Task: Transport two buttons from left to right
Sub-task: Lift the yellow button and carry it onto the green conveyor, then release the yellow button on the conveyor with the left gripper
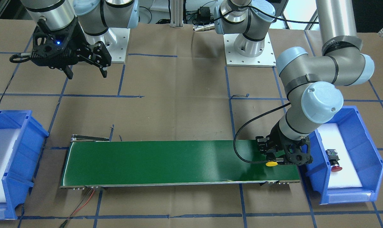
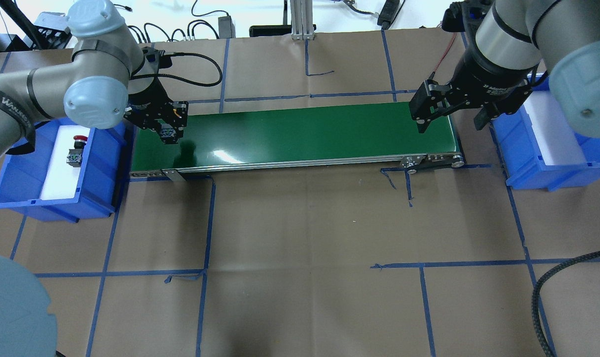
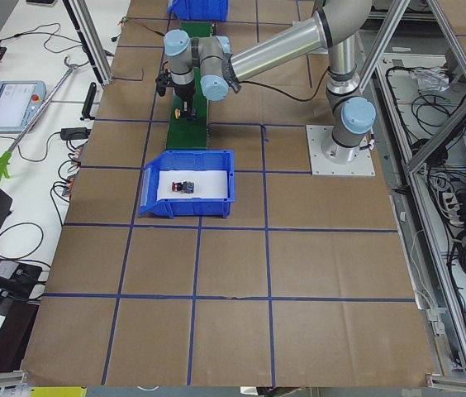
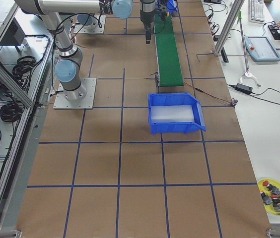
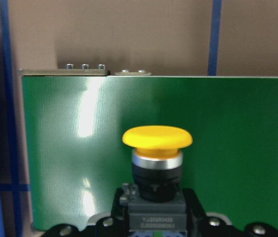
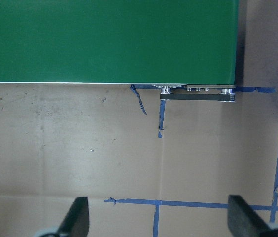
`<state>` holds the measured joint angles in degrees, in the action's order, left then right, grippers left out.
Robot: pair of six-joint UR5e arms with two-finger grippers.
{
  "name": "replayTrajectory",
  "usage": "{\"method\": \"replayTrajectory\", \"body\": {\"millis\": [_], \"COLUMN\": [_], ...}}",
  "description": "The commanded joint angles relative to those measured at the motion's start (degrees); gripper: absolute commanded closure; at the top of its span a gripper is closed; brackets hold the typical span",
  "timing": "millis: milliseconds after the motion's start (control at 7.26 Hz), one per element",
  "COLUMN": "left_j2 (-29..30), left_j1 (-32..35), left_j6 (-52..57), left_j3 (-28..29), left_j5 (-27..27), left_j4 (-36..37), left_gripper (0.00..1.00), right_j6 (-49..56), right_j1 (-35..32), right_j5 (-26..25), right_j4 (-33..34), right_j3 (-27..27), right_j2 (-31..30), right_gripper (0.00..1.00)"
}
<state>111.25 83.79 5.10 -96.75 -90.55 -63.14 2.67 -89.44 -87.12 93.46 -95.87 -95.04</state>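
The left end effector (image 2: 169, 133) clamps the yellow button (image 5: 157, 140) by its black body over the belt's (image 1: 178, 161) left end. The red button (image 1: 336, 167) lies in the left bin (image 1: 367, 133). The right end effector (image 2: 450, 125) stands apart. The buttons are probably light and rigid: grip the body, not the cap.

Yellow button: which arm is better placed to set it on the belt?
Left: the left gripper grips the yellow button just over the belt; the right gripper hovers open at the far end.
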Motion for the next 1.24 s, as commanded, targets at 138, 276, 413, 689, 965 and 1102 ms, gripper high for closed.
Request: {"method": "replayTrajectory", "body": {"millis": [138,276,413,689,965,1102], "left_j2": [0.38,-0.15,-0.33,-1.46,-5.49,-8.12], "left_j1": [0.06,-0.03,-0.03,-0.12,-0.64,-0.65], "left_j6": [2.2,2.2,1.76,1.67,1.85,1.76], "left_j3": [-4.05,-4.06,-4.06,-2.49,0.75,5.3], "left_j5": [0.03,0.55,0.64,0.38,0.12,0.2], "left_j4": [4.69,5.04,5.48,5.14,-1.49,-9.98], "left_gripper": [0.87,0.27,0.01,0.0,0.0,0.0], "right_j6": [-0.47,-0.56,-0.65,-0.38,-0.29,-0.38], "right_j1": [-0.29,-0.3,-0.21,-0.21,-0.12,-0.12], "right_j5": [0.11,0.19,0.2,0.11,0.02,0.11], "right_j4": [-0.03,-0.03,0.05,0.14,0.23,0.14], "right_j3": [-0.02,-0.02,-0.1,-0.28,-0.37,-0.37], "right_j2": [-0.5,-0.5,-0.67,-0.5,-0.33,-0.24], "right_gripper": [0.0,0.0,0.0,0.0,0.0,0.0]}}
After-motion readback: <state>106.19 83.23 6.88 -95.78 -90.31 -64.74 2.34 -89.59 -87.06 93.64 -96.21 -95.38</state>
